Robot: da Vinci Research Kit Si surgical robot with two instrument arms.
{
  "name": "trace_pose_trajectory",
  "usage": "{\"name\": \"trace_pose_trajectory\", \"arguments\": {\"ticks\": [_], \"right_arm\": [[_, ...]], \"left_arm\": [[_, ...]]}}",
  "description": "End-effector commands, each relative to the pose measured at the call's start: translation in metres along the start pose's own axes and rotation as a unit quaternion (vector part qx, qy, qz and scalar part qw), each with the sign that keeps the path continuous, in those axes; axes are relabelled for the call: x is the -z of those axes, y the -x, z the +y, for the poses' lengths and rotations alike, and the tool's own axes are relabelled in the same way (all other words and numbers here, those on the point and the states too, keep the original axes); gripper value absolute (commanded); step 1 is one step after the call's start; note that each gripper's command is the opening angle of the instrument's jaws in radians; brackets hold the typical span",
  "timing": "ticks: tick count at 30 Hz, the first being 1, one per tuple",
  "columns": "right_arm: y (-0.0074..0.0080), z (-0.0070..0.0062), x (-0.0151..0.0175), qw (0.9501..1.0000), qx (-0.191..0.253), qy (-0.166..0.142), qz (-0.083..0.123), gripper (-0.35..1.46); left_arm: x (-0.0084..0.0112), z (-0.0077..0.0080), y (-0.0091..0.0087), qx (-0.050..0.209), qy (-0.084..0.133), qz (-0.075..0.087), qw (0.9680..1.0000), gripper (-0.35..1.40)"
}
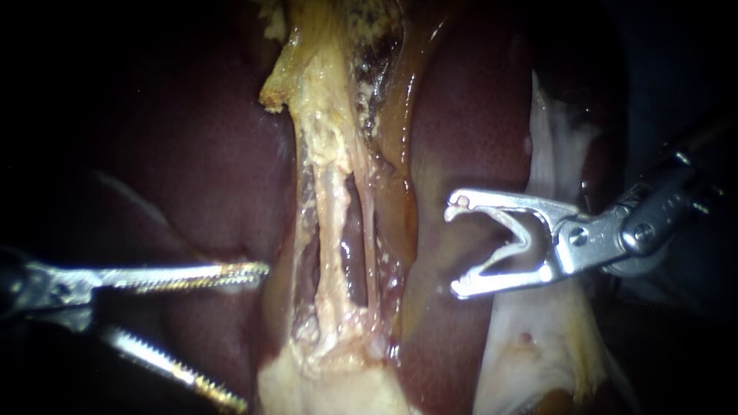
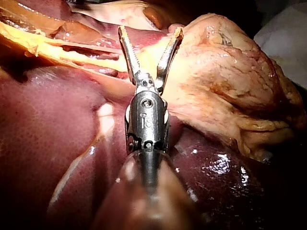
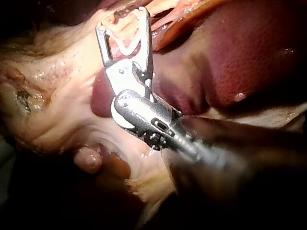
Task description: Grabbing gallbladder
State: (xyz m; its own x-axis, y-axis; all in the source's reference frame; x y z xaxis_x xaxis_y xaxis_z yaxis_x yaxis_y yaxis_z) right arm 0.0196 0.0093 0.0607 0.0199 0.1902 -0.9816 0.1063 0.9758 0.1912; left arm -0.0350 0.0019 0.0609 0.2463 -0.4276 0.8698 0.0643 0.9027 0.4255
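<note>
The gallbladder (image 1: 330,380) shows as a pale yellow lumpy mass at the lower middle of the endoscope view. Pale strands (image 1: 332,207) run up from it between the dark red liver lobes (image 1: 192,154). My left instrument (image 1: 254,336) comes in from the left, its toothed jaws wide open just left of the strands and touching nothing. In the left wrist view my left instrument (image 2: 150,32) spreads its jaws over the edge of the gallbladder (image 2: 225,72) without gripping it. My right instrument (image 1: 455,249) hovers open over the right liver lobe (image 1: 469,115), and in its own wrist view the right instrument (image 3: 122,20) holds an open white V-shaped clip between its jaws.
White, filmy tissue (image 1: 538,338) lies under and behind the right instrument's jaws. An amber, glistening fold (image 1: 400,100) runs along the right side of the strands. The liver (image 2: 57,124) fills the near ground under the left shaft.
</note>
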Motion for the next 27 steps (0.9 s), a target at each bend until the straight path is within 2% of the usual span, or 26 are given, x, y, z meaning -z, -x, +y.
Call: {"name": "trace_pose_trajectory", "arguments": {"ticks": [1,6,9,11,17,20,23,27], "right_arm": [[0.0000,0.0000,0.0000,1.0000,0.000,0.000,0.000,0.56],[0.0000,0.0000,0.0000,1.0000,0.000,0.000,0.000,0.56],[0.0000,0.0000,0.0000,1.0000,0.000,0.000,0.000,0.56],[0.0000,0.0000,0.0000,1.0000,0.000,0.000,0.000,0.56],[0.0000,0.0000,0.0000,1.0000,0.000,0.000,0.000,0.56],[0.0000,0.0000,0.0000,1.0000,0.000,0.000,0.000,0.56],[0.0000,0.0000,0.0000,1.0000,0.000,0.000,0.000,0.56],[0.0000,0.0000,-0.0001,1.0000,0.000,-0.001,0.001,0.55]], "left_arm": [[0.0000,0.0000,0.0000,0.000,0.000,0.000,1.0000,0.77],[0.0001,0.0001,0.0003,0.001,0.000,0.000,1.0000,0.79],[0.0006,0.0007,0.0014,0.002,0.007,0.000,1.0000,0.81],[0.0011,0.0014,0.0026,0.010,0.017,-0.003,0.9998,0.82],[0.0033,0.0050,0.0068,0.037,0.066,-0.032,0.9966,0.86],[0.0042,0.0076,0.0080,0.053,0.112,-0.043,0.9914,0.86],[0.0046,0.0098,0.0082,0.075,0.141,-0.047,0.9861,0.86],[0.0043,0.0123,0.0072,0.122,0.180,-0.049,0.9748,0.82]]}}
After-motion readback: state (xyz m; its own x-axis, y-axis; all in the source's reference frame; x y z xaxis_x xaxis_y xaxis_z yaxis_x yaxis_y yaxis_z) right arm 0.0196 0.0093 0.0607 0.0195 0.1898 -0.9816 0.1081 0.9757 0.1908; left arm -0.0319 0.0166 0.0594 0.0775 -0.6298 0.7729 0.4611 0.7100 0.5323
